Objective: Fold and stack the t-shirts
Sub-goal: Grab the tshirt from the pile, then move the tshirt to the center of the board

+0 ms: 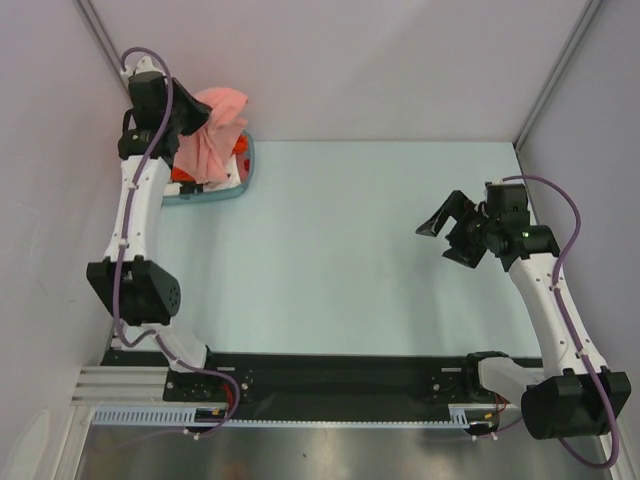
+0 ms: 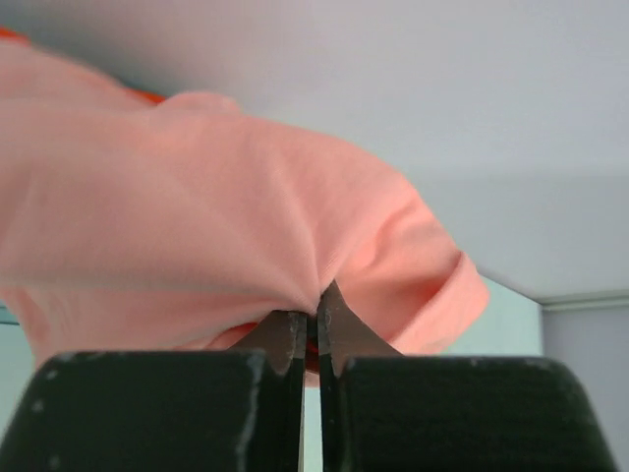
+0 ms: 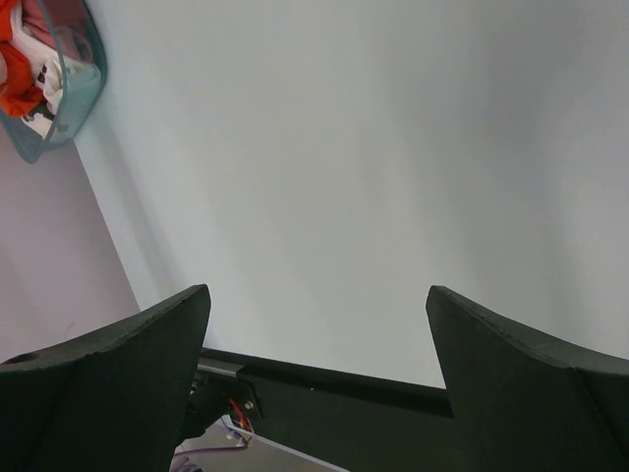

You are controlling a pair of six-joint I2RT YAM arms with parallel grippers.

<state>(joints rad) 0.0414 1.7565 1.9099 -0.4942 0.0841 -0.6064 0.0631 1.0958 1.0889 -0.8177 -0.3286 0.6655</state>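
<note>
My left gripper (image 1: pixel 200 122) is shut on the salmon-pink t-shirt (image 1: pixel 212 135) and holds it bunched up above the teal basket (image 1: pixel 243 175) at the far left. In the left wrist view the pink cloth (image 2: pixel 216 226) covers the left and middle of the frame, pinched between the closed fingertips (image 2: pixel 313 320). An orange shirt (image 1: pixel 184 178) and a white one show in the basket; both also show in the right wrist view, orange (image 3: pixel 18 87) and white (image 3: pixel 57 79). My right gripper (image 1: pixel 448 235) is open and empty, raised over the right side of the table (image 1: pixel 350 250).
The teal basket (image 3: pixel 69 113) sits at the table's far left corner against the wall. White walls close in the left, back and right sides. A black rail (image 1: pixel 340 375) runs along the near edge between the arm bases.
</note>
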